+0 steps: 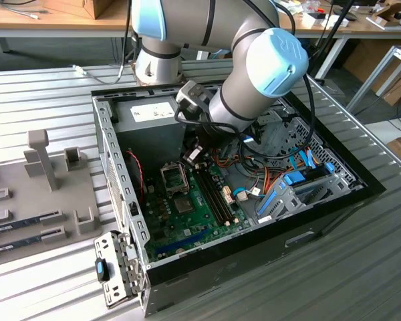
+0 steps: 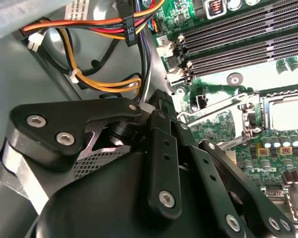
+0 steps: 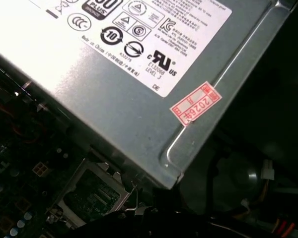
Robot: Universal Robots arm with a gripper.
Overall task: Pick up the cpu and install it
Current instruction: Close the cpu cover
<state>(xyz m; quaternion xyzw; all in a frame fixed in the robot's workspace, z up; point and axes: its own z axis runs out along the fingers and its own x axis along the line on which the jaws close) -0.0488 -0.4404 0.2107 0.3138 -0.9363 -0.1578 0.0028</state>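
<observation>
The black tool (image 1: 191,158) on the grey-and-blue arm hangs low inside the open black-and-grey computer case (image 1: 113,137), which lies on the ribbed grey table (image 1: 40,87). It sits over the far end of the green motherboard (image 1: 187,231), close to the grey metal power supply box (image 1: 150,112). The tool is shut, but whether it is carrying something, I cannot tell. The small, thin square cpu with its silver-grey top and green rim I cannot pick out with certainty. In the second wrist view the square metal-framed socket (image 2: 288,113) has a pale square inside it. That may be the chip lying in place or only the bare contact bed, and I cannot settle which. The relation that matters is tool to socket. In the exterior view the socket (image 1: 184,202) lies at about 6 o'clock from the tool, near but not beneath it. The hinged metal retention frame (image 1: 172,175) is swung open between the two, at roughly 7 o'clock from the tool. The same open frame (image 3: 92,193) shows in the first wrist view, just beside the edge of the power supply box (image 3: 119,104). The long black memory slots (image 1: 214,194) run from about 11 to 5 o'clock in the exterior view, and the socket's edges lie square to that line. So a chip would have to be held square to the slots to go in. As I judge it, the work stands at the socket, with the frame not yet closed.
</observation>
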